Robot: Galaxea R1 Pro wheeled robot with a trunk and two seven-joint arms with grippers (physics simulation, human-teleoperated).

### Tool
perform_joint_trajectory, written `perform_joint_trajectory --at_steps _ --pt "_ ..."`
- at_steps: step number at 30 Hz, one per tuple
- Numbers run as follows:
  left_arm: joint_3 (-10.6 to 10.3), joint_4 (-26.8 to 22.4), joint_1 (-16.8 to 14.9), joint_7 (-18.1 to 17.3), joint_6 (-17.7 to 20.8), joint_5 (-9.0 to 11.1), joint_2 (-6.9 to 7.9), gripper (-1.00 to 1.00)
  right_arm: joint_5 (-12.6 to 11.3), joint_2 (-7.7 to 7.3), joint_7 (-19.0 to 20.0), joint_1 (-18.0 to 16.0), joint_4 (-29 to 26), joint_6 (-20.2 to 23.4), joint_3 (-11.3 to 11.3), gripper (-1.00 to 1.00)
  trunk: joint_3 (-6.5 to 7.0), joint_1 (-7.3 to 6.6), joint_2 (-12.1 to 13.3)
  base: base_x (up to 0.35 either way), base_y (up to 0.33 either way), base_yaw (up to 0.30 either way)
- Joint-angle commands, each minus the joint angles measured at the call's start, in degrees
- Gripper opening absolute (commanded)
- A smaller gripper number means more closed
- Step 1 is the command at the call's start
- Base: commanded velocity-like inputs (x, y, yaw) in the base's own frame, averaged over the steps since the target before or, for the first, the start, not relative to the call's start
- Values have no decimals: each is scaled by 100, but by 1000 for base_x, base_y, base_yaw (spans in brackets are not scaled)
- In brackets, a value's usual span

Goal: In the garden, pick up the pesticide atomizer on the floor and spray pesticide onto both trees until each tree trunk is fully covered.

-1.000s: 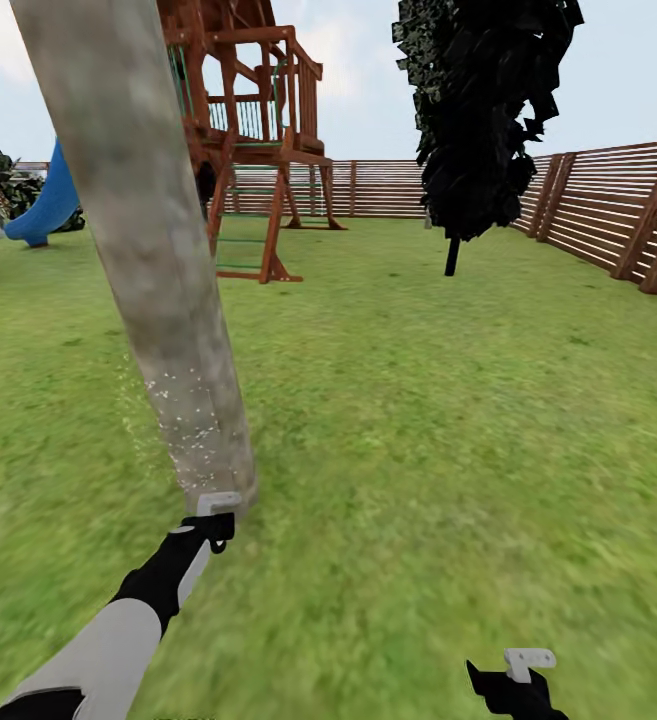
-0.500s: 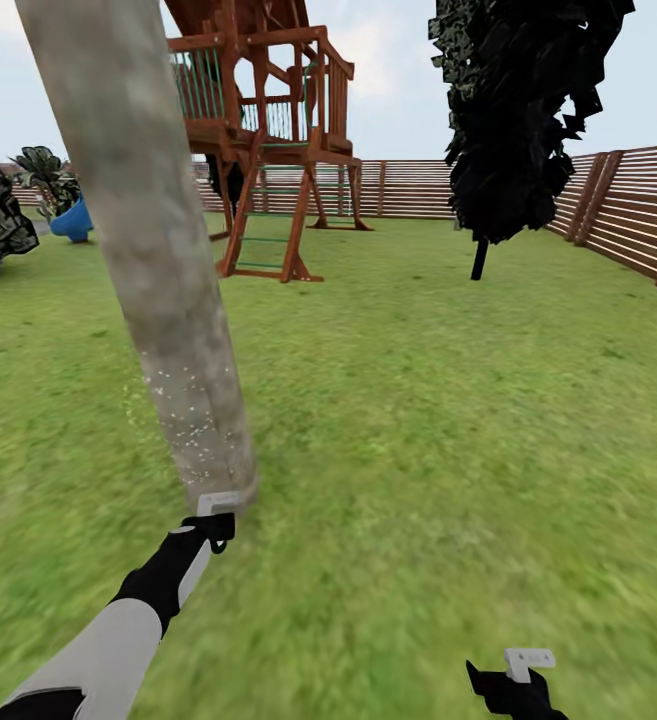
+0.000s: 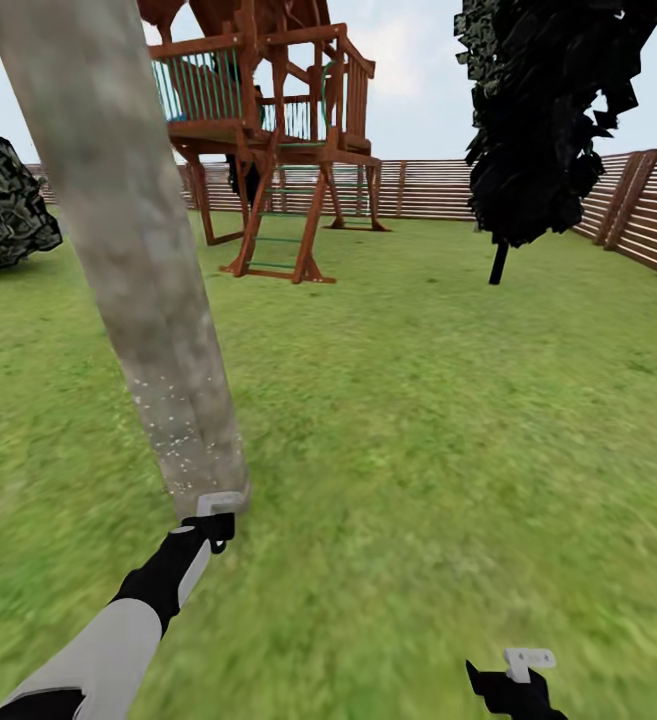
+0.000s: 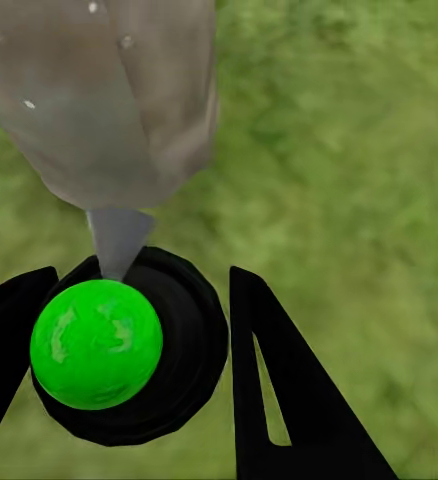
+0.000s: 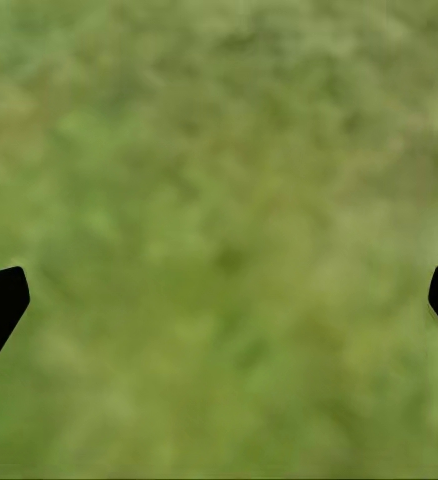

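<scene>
A thick mottled grey-brown tree trunk [image 3: 148, 300] rises from the grass directly ahead, leaning left in the head view, with white specks on its lower part. My left gripper [image 3: 213, 520] is right at the trunk's foot and is shut on the pesticide atomizer [image 4: 189, 345]. The atomizer is a round black body with a bright green ball on top, and its grey nozzle points at the trunk [image 4: 109, 100]. Black fingers [image 4: 279, 380] flank the atomizer on both sides. My right gripper [image 3: 523, 675] hangs low over bare grass, open, its tips far apart [image 5: 219, 300].
A brown wooden play tower [image 3: 268, 140] stands behind the trunk. A dark tree with a thin black stem [image 3: 548, 110] is at the right, a dark bush [image 3: 3, 200] at the left. A slatted wooden fence [image 3: 648, 210] closes the lawn [image 3: 448, 400].
The whole view has swung: the play tower and dark tree slid right in the picture, and the blue slide left the frame. Both arms keep the same place in the picture.
</scene>
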Motion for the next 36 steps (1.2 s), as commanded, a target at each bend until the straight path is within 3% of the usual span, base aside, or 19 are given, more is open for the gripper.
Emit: perform_joint_trajectory --at_steps 1,36 --pt "8 -1 0 7 0 -5 4 -100 0 0 0 0 0 0 0 100 0 0 0 172 -244 265" --pt "21 8 0 26 9 -8 0 -100 5 0 0 0 0 0 0 100 0 0 0 20 -272 268"
